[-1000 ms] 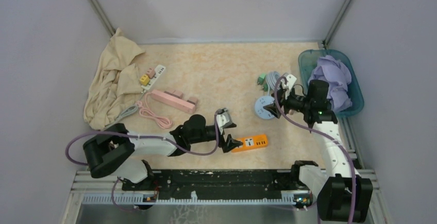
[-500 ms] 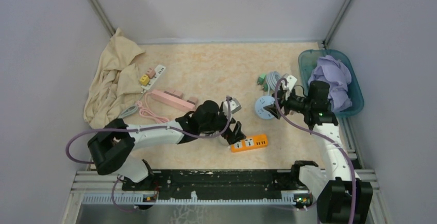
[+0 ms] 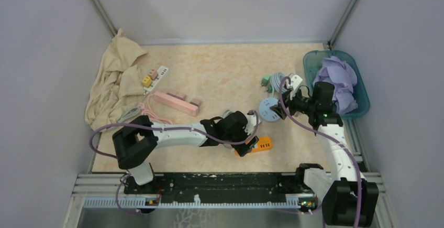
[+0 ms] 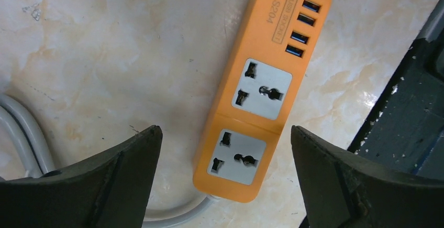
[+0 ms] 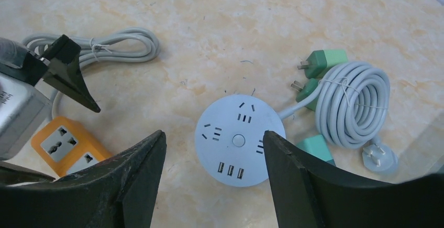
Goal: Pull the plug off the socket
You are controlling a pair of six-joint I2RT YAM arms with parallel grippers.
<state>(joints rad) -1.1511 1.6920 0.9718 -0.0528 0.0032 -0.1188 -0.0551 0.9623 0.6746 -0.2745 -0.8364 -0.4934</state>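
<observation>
An orange power strip (image 3: 260,145) lies near the table's front; its two sockets and USB ports (image 4: 262,91) are empty. My left gripper (image 3: 253,132) hangs right over it, open, its jaws on either side of the strip's cord end (image 4: 224,133). A round pale-blue socket (image 3: 268,109) lies to the right, also with no plug in it (image 5: 240,140). My right gripper (image 3: 285,98) hovers open above it (image 5: 213,133). A pink strip (image 3: 176,102) and a white strip (image 3: 155,76) at the left carry plugs.
Green plugs (image 5: 324,60) and a coiled grey cable (image 5: 353,102) lie beside the round socket. A beige cloth (image 3: 112,81) lies at the far left. A teal bin (image 3: 362,107) with purple cloth (image 3: 335,78) stands at the right edge.
My left arm has come down towards the orange strip's left end, with its gripper turned over the strip. The right gripper has barely moved.
</observation>
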